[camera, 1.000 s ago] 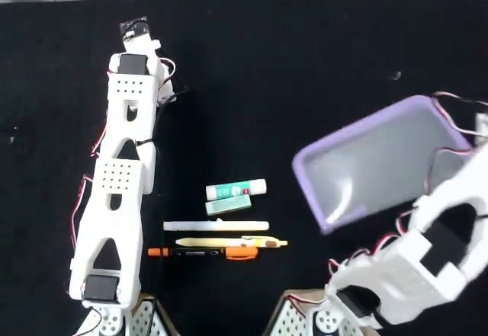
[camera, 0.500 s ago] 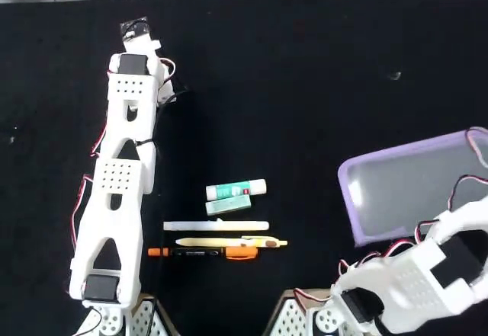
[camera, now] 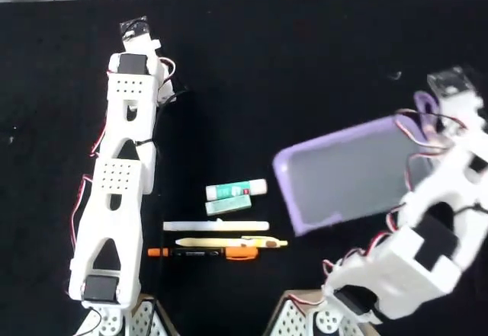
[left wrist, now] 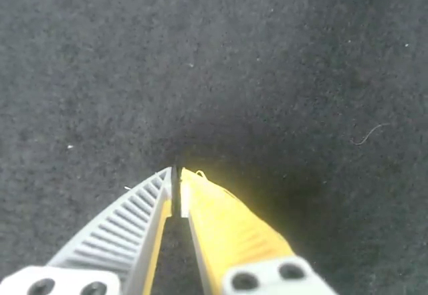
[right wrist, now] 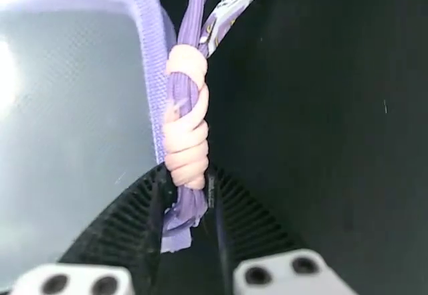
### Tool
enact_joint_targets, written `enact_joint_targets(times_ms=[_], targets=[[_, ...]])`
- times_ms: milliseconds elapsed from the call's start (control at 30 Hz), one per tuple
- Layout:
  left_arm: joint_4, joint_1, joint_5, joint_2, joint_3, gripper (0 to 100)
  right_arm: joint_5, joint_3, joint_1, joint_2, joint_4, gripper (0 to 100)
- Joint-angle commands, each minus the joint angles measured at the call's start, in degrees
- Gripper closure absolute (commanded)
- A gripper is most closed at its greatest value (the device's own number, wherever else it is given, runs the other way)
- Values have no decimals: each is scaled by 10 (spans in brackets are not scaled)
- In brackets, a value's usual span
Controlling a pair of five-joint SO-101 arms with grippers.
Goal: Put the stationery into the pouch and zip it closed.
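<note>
Bench (camera: 305,62): black, carrying everything.
Left arm (camera: 114,199): stretched out along the left side, just beside the stationery.
Pouch (camera: 343,176): purple rim, clear face, over on the right, tilted, its edge near the glue stick.
Pens (camera: 216,226): three side by side, white, yellow, orange, between the arms.
Glue stick (camera: 236,190): just behind the pens, green block (camera: 227,206) touching it.
Right hand (right wrist: 186,174): pinching the pouch's purple strap (right wrist: 187,128).
Left hand (left wrist: 175,174): fingers pressed together, holding nothing, over bare bench.

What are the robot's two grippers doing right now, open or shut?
Left gripper: shut, holding nothing.
Right gripper: shut on the purple strap of the pouch.
</note>
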Motion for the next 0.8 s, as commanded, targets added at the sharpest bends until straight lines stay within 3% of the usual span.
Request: enact_joint_targets(times_ms=[0,200,400,767], targets=[[2,5,-8,0,-10,970,-73,-16,-70,-39,-45,988],[35,52,-26,-11,-11,970,-197,-18,-133,-41,-141,988],[72,102,-81,-47,-10,970,-298,-80,-145,-20,-148,988],[75,211,-84,-46,-7,971,-330,-214,-139,84,-100,988]])
